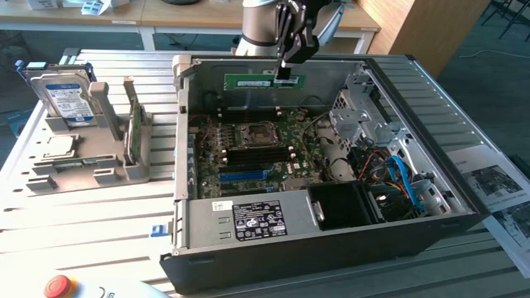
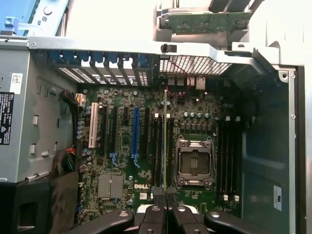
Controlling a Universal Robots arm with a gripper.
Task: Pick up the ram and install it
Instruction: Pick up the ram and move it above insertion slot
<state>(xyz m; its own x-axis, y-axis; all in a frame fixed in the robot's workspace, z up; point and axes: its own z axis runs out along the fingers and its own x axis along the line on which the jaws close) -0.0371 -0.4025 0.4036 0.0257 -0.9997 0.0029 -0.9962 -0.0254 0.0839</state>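
One ram point(image 1: 248, 81); one computer case point(image 1: 331, 256); one hard drive point(image 1: 68, 96); one expansion card point(image 1: 133, 131); one red button point(image 1: 59, 285)

Slatted metal table point(image 1: 91, 217) — pale wooden desks point(image 1: 198, 15) and wood panel point(image 1: 422, 31) behind, dark floor point(image 1: 488, 59)

Exterior view overlooks the computer case point(image 1: 331, 254); wrist view, seemingly closer, shares its motherboard point(image 2: 141, 175).

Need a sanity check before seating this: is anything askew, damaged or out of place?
Nothing stands out. The ram hangs level in the fingers above the open case, and seen edge-on from the wrist it runs parallel to the memory slots.
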